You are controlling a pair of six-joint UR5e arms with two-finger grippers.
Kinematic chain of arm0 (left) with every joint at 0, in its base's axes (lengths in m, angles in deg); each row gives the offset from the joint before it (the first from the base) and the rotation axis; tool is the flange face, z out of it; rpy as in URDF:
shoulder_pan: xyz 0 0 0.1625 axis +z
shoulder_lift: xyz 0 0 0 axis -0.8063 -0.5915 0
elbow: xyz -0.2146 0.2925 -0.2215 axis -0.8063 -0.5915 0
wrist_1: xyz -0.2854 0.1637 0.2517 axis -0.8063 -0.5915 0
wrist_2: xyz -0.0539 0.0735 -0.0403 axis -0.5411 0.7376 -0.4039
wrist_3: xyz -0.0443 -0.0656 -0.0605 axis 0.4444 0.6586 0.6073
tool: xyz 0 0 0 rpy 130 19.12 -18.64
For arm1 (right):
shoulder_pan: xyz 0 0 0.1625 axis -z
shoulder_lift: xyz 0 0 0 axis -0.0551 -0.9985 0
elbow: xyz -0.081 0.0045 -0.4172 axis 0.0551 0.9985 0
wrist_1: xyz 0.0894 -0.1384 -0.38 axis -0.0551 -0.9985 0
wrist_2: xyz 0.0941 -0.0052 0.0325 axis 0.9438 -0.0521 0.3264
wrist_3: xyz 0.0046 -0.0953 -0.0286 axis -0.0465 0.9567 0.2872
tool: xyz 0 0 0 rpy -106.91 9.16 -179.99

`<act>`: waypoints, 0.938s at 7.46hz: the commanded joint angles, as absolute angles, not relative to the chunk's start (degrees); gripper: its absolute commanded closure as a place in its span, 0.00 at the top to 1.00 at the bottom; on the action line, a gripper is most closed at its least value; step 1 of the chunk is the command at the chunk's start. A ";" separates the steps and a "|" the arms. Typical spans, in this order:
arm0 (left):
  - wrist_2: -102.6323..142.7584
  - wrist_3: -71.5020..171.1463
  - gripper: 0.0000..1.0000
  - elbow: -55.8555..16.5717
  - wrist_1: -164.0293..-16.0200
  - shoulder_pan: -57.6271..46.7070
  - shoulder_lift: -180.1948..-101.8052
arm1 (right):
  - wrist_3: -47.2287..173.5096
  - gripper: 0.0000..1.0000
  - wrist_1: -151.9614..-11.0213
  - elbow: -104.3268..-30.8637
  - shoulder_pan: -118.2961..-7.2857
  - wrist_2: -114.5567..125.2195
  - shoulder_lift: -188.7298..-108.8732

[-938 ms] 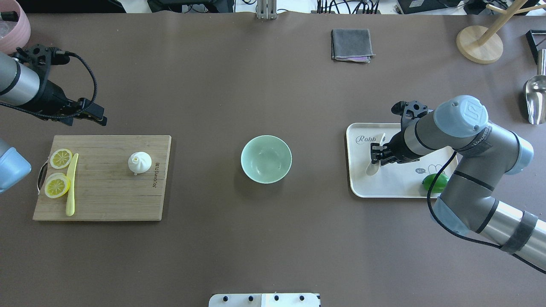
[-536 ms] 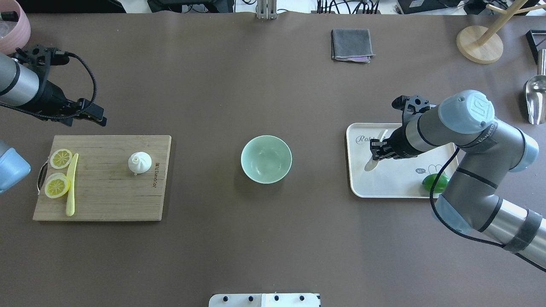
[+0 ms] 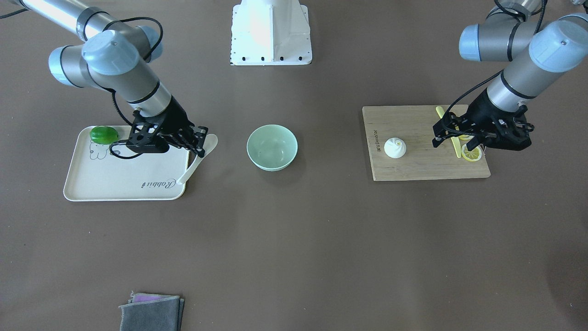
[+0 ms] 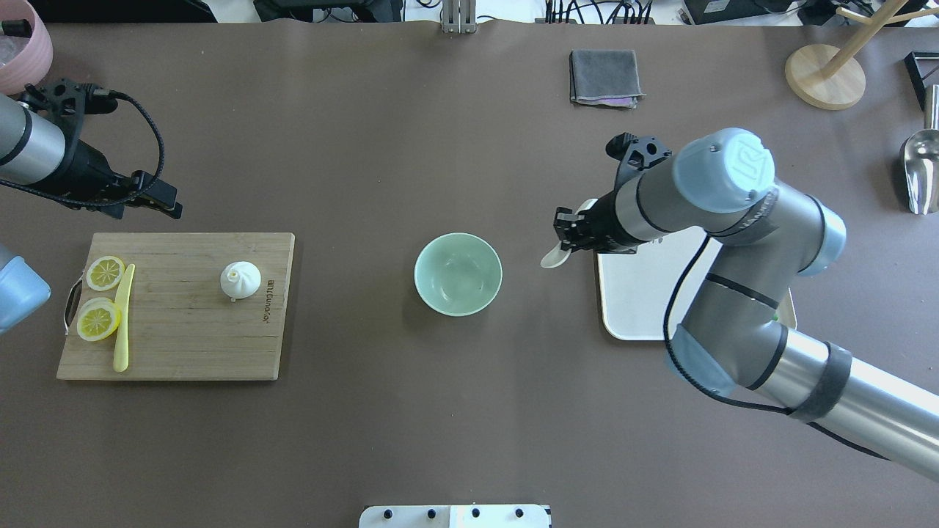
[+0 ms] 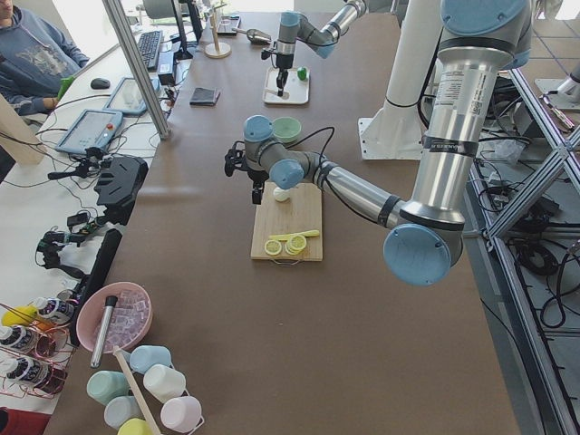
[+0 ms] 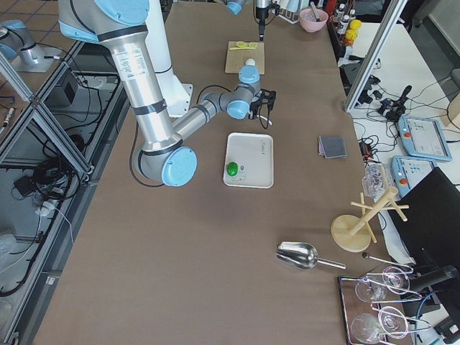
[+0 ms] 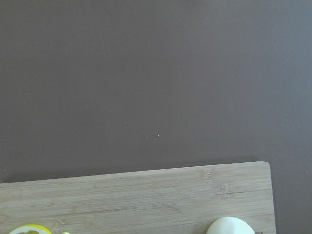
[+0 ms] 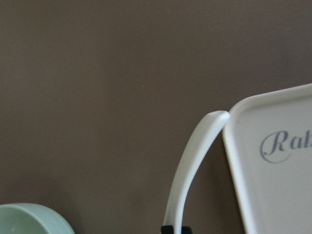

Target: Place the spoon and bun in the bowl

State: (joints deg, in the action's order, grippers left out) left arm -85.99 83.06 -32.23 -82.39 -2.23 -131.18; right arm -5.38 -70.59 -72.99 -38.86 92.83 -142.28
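My right gripper [image 4: 571, 236] is shut on the white spoon [image 4: 553, 257] and holds it above the table, between the tray's left edge and the mint-green bowl [image 4: 458, 273]. In the front view the gripper [image 3: 198, 143] holds the spoon [image 3: 203, 149] with its scoop toward the bowl [image 3: 272, 147]. The right wrist view shows the spoon's handle [image 8: 192, 161] and the bowl's rim [image 8: 29, 219]. The white bun [image 4: 240, 279] sits on the wooden cutting board [image 4: 183, 345]. My left gripper [image 4: 167, 199] is open and empty, beyond the board's far edge, apart from the bun.
A cream tray [image 4: 638, 308] with a green lime [image 3: 104, 134] lies right of the bowl. Lemon slices [image 4: 99, 319] and a yellow knife [image 4: 123, 315] lie on the board's left end. A grey cloth [image 4: 604, 76], wooden stand [image 4: 825, 77] and metal scoop [image 4: 921, 172] are at the far side.
My right gripper has carried the spoon off the tray and leftward toward the bowl. The left arm has hardly moved.
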 commanded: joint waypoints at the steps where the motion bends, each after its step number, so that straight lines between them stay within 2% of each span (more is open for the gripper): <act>1: -86.02 82.90 0.98 -31.07 -82.47 -2.08 -131.77 | -11.05 0.00 -76.81 -71.20 -32.19 84.46 -132.72; 2: -86.11 82.99 0.98 -30.72 -82.47 -1.99 -131.95 | -12.71 0.00 -76.81 -71.02 -29.99 80.96 -131.91; 3: -86.11 83.08 0.98 -30.71 -82.47 -1.99 -131.95 | -12.99 0.40 -76.81 -70.76 -29.27 79.36 -131.90; 4: -86.20 83.17 0.98 -30.54 -82.38 -1.64 -132.47 | -13.00 0.99 -76.90 -70.14 -28.91 77.08 -132.08; 6: -86.02 89.61 0.98 -27.39 -82.38 1.50 -137.63 | -12.03 1.00 -76.90 -72.14 -30.39 78.10 -133.13; 7: -82.54 93.41 0.98 -26.42 -82.29 4.75 -140.10 | -11.94 1.00 -76.90 -75.64 -33.71 82.03 -136.53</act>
